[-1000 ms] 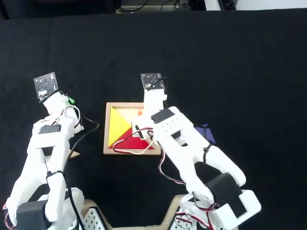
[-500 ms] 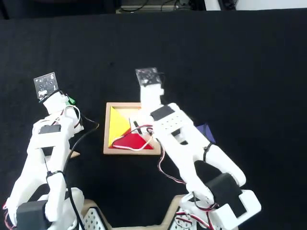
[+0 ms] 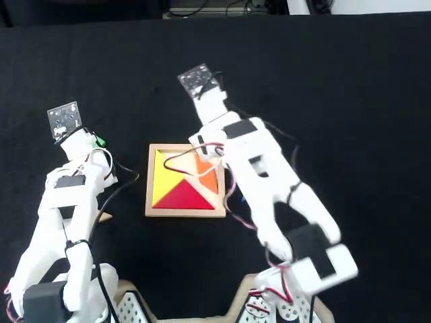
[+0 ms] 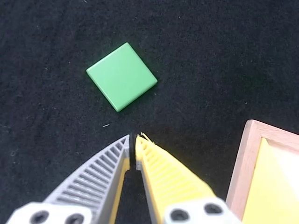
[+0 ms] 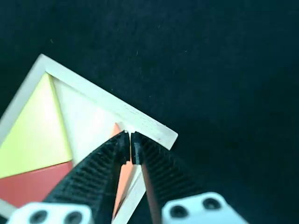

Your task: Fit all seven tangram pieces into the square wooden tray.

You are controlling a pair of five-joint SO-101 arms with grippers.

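The square wooden tray (image 3: 149, 183) lies mid-table and holds a yellow triangle (image 3: 165, 178), a red triangle (image 3: 185, 198) and an orange piece (image 3: 209, 176). In the right wrist view my right gripper (image 5: 129, 136) is shut and empty. Its tips are over the tray's rim (image 5: 140, 122) near a corner, above the orange piece (image 5: 124, 179). A green square (image 4: 121, 77) lies on the black cloth left of the tray. My left gripper (image 4: 134, 138) stands shut and empty just short of it, apart from it. The green square (image 3: 100, 142) peeks out beside the left arm.
Black cloth covers the whole table, with wide free room at the back and right. Part of the tray floor (image 5: 88, 123) is bare wood between the yellow triangle (image 5: 32, 135) and the rim. The tray corner (image 4: 243, 158) sits close beside my left gripper.
The right arm has swung toward the tray's far rim, uncovering the orange piece lying in the tray. The left arm has not moved.
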